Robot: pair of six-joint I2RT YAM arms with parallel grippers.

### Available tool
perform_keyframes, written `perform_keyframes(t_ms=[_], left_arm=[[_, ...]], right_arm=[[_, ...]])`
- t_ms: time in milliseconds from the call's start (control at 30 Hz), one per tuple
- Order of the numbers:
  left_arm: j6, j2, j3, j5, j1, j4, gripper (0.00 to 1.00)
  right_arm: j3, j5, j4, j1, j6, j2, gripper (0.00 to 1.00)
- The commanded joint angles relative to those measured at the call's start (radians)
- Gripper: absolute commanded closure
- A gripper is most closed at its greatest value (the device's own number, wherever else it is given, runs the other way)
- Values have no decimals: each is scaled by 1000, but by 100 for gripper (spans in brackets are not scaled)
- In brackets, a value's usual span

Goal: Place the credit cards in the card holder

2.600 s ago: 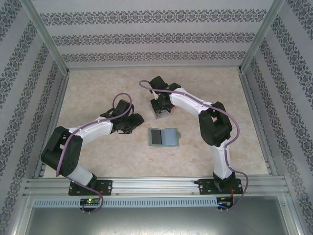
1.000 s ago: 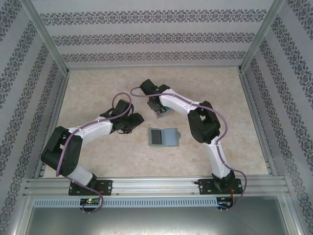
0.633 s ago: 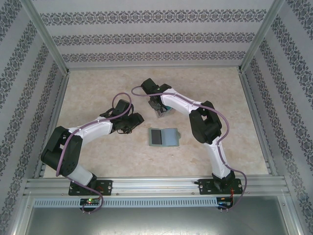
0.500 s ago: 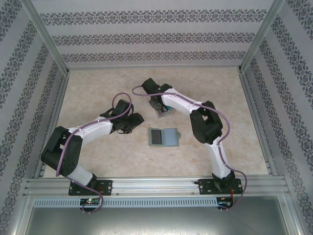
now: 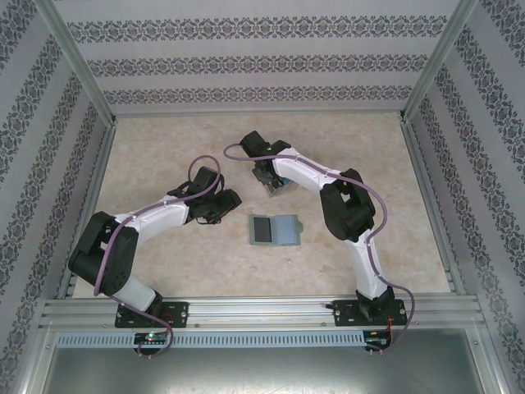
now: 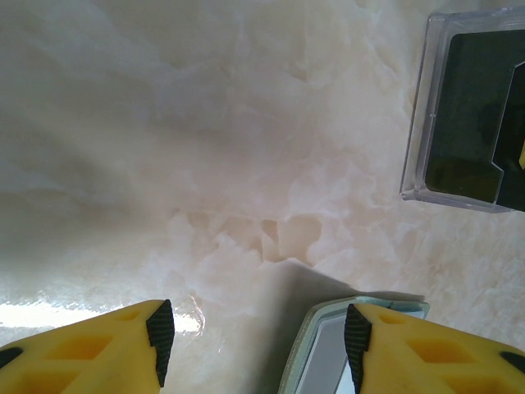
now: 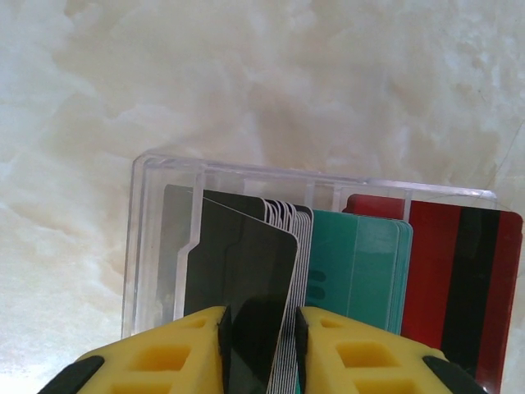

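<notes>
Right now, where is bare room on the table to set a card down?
Free: the beige marble-look table between the right arm and the right wall; the far strip by the back wall; the strip between the flat grey-green bifold card holder and the near rail. Crowded: the centre, where both arms reach around the clear plastic slotted tray.

The flat desk [image 5: 164, 139] is cream with pale marbled veining. The enclosure walls [image 5: 262, 61] are white with bands of dark floral pattern. In the clear plastic slotted tray [image 7: 148, 213] stand a dark grey rectangular plastic card [image 7: 238, 263], teal-green plastic cards [image 7: 353, 263] to its right, and a red plastic card [image 7: 431, 263] with a black stripe. The right end effector [image 7: 261, 328] and left end effector [image 6: 258, 336] are yellow with black pads [image 6: 162, 336]. The small flat bifold card holder [image 5: 285, 230] is grey-green, its left half darker.
</notes>
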Motion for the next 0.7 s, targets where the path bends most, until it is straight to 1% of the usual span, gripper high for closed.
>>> perform_keyframes(t_ms=[0,600,667], left_arm=[[-13,1,-8,0,15,21,40],[-11,19,1,12,15,24,40],[-12,19,2,11,14,25,41]], right_arm=[[-11,45,-9,-15,-6,-39,72],[-26,67,3,-21,-11,-48,75],[-26,70,3,-22,-14,-49,77]])
